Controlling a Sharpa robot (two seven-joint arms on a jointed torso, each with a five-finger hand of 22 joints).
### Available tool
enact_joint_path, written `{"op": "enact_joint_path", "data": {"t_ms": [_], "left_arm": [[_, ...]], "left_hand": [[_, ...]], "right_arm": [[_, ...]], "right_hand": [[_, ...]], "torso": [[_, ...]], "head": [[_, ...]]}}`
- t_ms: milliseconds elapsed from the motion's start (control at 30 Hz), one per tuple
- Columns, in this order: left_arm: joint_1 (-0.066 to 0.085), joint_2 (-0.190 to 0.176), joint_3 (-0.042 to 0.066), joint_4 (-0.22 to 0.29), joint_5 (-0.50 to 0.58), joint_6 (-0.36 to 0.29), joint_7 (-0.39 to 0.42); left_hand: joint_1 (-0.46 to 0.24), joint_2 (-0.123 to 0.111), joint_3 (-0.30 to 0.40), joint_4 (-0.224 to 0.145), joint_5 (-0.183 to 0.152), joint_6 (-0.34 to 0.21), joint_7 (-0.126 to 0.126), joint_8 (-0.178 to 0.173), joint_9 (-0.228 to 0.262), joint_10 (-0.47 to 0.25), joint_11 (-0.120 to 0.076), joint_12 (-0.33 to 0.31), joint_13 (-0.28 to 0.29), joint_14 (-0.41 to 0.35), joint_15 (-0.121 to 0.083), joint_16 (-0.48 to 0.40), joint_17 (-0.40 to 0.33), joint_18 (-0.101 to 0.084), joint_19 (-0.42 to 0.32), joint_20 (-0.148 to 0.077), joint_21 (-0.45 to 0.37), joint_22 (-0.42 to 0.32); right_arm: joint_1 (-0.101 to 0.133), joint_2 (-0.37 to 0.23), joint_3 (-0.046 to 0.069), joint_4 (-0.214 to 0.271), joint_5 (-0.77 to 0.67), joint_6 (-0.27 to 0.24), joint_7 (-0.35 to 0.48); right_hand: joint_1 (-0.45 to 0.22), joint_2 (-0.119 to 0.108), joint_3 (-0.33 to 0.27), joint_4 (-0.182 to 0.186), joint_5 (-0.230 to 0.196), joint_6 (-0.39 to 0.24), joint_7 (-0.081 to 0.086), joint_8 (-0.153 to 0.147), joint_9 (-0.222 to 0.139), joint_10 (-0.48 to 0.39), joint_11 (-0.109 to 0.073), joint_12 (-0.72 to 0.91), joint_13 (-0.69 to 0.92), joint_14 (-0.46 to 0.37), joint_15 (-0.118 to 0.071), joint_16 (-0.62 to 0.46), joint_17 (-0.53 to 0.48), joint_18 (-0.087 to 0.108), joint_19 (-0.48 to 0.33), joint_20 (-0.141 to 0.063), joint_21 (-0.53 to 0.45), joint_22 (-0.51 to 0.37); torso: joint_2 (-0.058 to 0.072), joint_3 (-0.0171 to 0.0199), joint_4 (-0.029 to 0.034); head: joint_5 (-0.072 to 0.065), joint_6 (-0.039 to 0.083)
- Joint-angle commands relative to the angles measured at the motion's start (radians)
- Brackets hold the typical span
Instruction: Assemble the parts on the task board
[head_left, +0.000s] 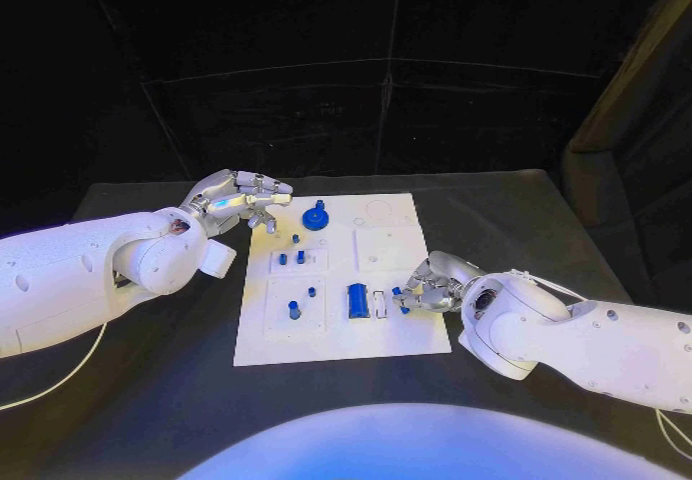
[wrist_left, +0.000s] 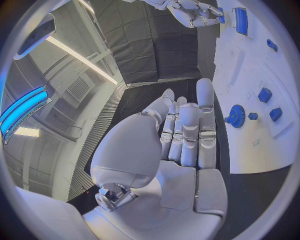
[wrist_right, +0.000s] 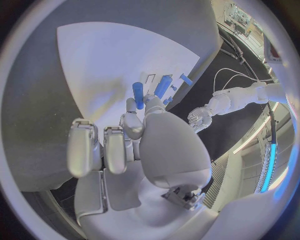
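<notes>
Right hand (head_left: 428, 285), lower right of the head view, pinches a small blue part (wrist_right: 138, 95) at the task board (head_left: 389, 345) edge, beside the blue cylinder (head_left: 356, 301). Left hand (head_left: 238, 200), upper left, hovers empty with fingers apart over the tabletop (head_left: 144, 400). Several pegs stand seated near the blue gear (head_left: 316, 218), yet assembly looks unfinished.

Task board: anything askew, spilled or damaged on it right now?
Nothing stands out. The task board lies flat and the blue parts sit on it; the right hand pinches one small blue piece.

Blue parts (head_left: 356, 301) on white task board (head_left: 339, 345), approx. mid-table
</notes>
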Motion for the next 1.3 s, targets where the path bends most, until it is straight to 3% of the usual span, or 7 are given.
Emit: {"op": "enact_joint_path", "data": {"t_ms": [33,467,800,1200,1267,1300], "left_arm": [[0.002,0.002,0.001,0.001,0.004,0.011,0.002],[0.002,0.000,0.001,0.001,0.004,0.011,0.001],[0.002,0.001,0.001,0.000,0.004,0.012,0.002],[0.002,0.002,0.001,0.000,0.004,0.015,0.001],[0.002,0.002,0.001,0.001,0.004,0.016,0.002],[0.002,0.002,0.001,0.001,0.004,0.016,0.002]], "left_hand": [[0.002,0.004,0.003,0.000,0.002,-0.005,-0.001,0.007,-0.001,-0.007,0.000,0.004,-0.001,-0.004,0.000,-0.002,-0.001,0.011,-0.009,-0.001,-0.001,0.000],[0.002,0.004,0.003,0.000,0.002,-0.005,-0.001,0.007,-0.001,-0.007,0.000,0.004,-0.001,-0.004,0.000,-0.002,-0.001,0.011,-0.009,-0.001,-0.001,0.000],[-0.005,0.003,0.003,0.000,0.002,-0.007,0.001,0.009,-0.001,-0.008,0.002,0.005,-0.002,-0.004,0.001,-0.001,-0.002,0.011,-0.010,0.000,-0.001,0.001],[-0.006,0.002,0.003,0.001,0.002,-0.007,0.001,0.009,-0.002,-0.008,0.002,0.005,-0.002,-0.004,0.001,-0.001,-0.002,0.011,-0.010,0.000,-0.001,0.001],[-0.006,0.002,0.003,0.001,0.002,-0.007,0.001,0.009,-0.002,-0.008,0.002,0.005,-0.002,-0.004,0.001,-0.001,-0.002,0.011,-0.010,0.000,-0.001,0.001],[-0.006,0.002,0.003,0.001,0.002,-0.007,0.001,0.009,-0.002,-0.008,0.002,0.005,-0.002,-0.004,0.001,-0.001,-0.002,0.011,-0.010,0.000,-0.001,0.001]], "right_arm": [[0.002,0.014,0.000,-0.009,0.083,-0.031,0.019],[0.002,0.060,0.000,-0.044,0.092,-0.011,0.013],[0.002,0.088,0.000,-0.066,0.087,0.029,0.002],[0.001,0.095,0.000,-0.069,0.085,0.053,0.005],[0.001,0.095,0.000,-0.070,0.085,0.052,0.004],[0.001,0.095,0.000,-0.071,0.085,0.048,0.003]], "right_hand": [[-0.012,-0.009,-0.003,0.012,0.003,0.006,0.002,-0.006,-0.001,0.008,0.004,0.007,0.003,0.074,-0.007,0.007,0.109,-0.010,0.017,-0.005,0.006,0.010],[-0.021,-0.012,-0.005,0.020,0.006,0.007,0.002,-0.006,0.000,0.009,0.004,0.009,0.005,0.074,-0.007,0.007,0.110,-0.010,0.017,-0.005,0.006,0.010],[-0.024,-0.014,-0.006,0.023,-0.002,0.008,0.002,-0.007,0.001,0.008,0.004,0.006,0.004,0.074,-0.007,0.006,0.108,-0.010,0.017,-0.004,0.006,0.010],[-0.040,-0.019,-0.012,0.037,-0.039,0.012,0.003,-0.008,0.004,0.008,0.005,0.005,0.006,0.073,-0.006,0.006,0.109,-0.010,0.016,-0.004,0.006,0.011],[-0.049,-0.020,-0.016,0.041,-0.052,0.013,0.003,-0.009,0.004,0.008,0.006,0.004,0.006,0.073,-0.005,0.005,0.108,-0.009,0.015,-0.003,0.005,0.010],[-0.069,-0.022,-0.028,0.045,-0.084,0.013,0.005,-0.010,0.006,0.007,0.007,0.000,0.004,0.072,-0.004,0.004,0.105,-0.009,0.014,-0.002,0.004,0.007]], "torso": [[-0.001,0.0004,0.0037],[0.000,0.0011,-0.0014],[-0.001,0.0011,0.0002],[0.000,0.0008,-0.0001],[0.000,0.0004,0.0003],[0.000,0.0000,0.0006]], "head": [[-0.002,-0.003],[0.007,-0.006],[0.005,-0.008],[0.006,-0.008],[0.006,-0.007],[0.005,-0.007]]}}
